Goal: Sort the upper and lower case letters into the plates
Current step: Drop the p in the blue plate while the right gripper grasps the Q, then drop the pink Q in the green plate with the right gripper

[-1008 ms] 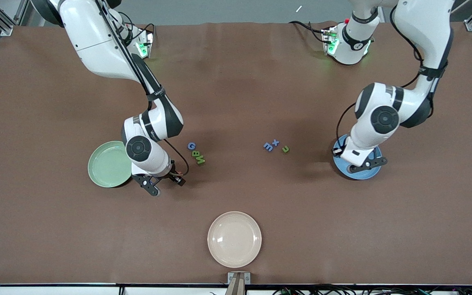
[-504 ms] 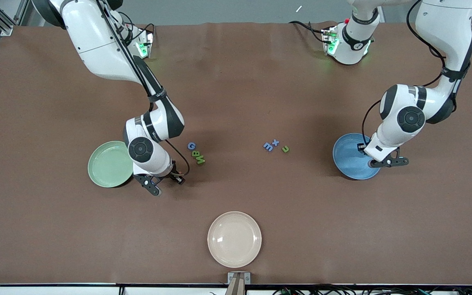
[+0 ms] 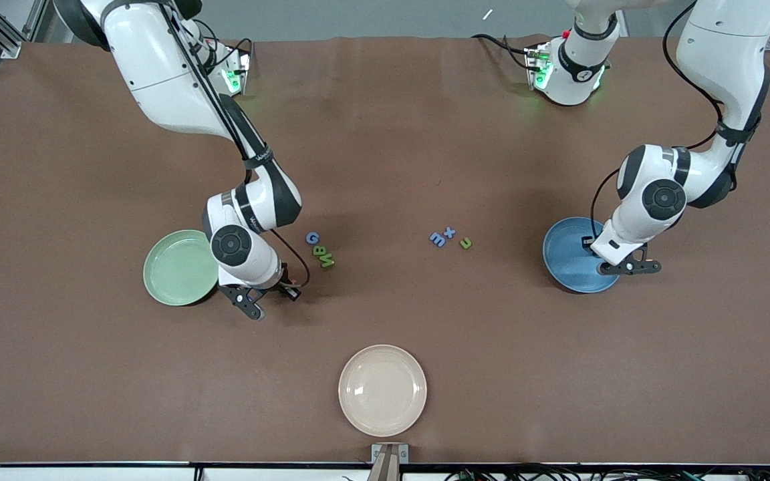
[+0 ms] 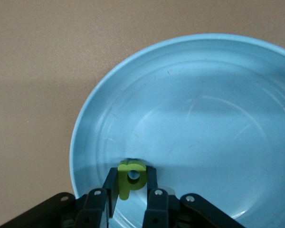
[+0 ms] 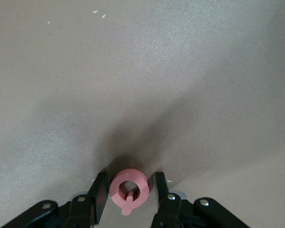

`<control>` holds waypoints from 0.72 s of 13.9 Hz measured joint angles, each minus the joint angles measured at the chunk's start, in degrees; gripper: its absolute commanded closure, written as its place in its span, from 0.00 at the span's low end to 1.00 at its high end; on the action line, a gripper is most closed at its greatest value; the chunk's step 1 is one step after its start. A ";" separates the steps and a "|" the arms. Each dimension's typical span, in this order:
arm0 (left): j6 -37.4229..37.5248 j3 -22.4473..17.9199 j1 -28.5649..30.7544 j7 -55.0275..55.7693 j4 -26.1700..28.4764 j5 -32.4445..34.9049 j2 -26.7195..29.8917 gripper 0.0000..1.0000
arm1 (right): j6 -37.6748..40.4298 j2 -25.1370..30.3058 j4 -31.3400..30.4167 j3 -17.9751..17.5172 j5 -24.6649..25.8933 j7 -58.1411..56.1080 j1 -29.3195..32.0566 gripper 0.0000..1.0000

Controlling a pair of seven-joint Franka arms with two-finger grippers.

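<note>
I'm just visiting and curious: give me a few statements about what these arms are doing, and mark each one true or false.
1. The left pincer holds a green letter over the blue plate. True.
2. The right pincer is empty. False: a pink letter sits between its fingers.
3. The cream plate holds letters. False: it holds none.
4. Loose letters lie on the table between the green plate and the blue plate. True.

Even overhead light, soft shadows under arms; wrist views sharp.
</note>
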State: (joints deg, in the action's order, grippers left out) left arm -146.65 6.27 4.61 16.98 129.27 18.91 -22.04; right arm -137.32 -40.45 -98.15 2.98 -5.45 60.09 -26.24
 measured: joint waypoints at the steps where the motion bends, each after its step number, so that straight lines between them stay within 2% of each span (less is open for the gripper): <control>1: -0.06 0.04 0.00 -0.01 0.00 0.00 0.00 0.29 | -0.22 0.01 0.04 -0.01 0.00 0.00 -0.03 0.92; 2: -0.15 0.14 0.00 -0.03 -0.03 0.01 0.00 0.14 | -0.26 0.01 0.07 -0.01 0.00 0.02 -0.06 0.97; 3: -0.18 0.49 0.03 -0.05 -0.12 0.02 0.06 0.04 | -0.25 0.01 0.07 0.00 0.00 0.02 -0.06 0.99; 4: -0.11 1.26 0.08 -0.06 -0.29 0.02 0.29 0.01 | -0.19 0.01 0.09 0.03 0.00 0.00 -0.05 0.99; 7: 4.17 5.41 0.12 0.14 -1.90 -0.01 2.29 0.01 | 2.23 0.62 0.55 0.91 0.02 -1.46 0.51 0.99; 10: 10.15 11.53 0.02 5.60 -5.02 -2.12 4.02 0.01 | 9.23 4.57 1.41 1.52 0.02 -10.13 4.75 0.99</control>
State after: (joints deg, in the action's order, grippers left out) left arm -136.50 17.80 4.63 22.58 124.25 16.80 -18.03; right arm -128.09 -35.88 -96.74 4.50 -5.42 49.96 -21.48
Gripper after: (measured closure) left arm 0.035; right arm 0.634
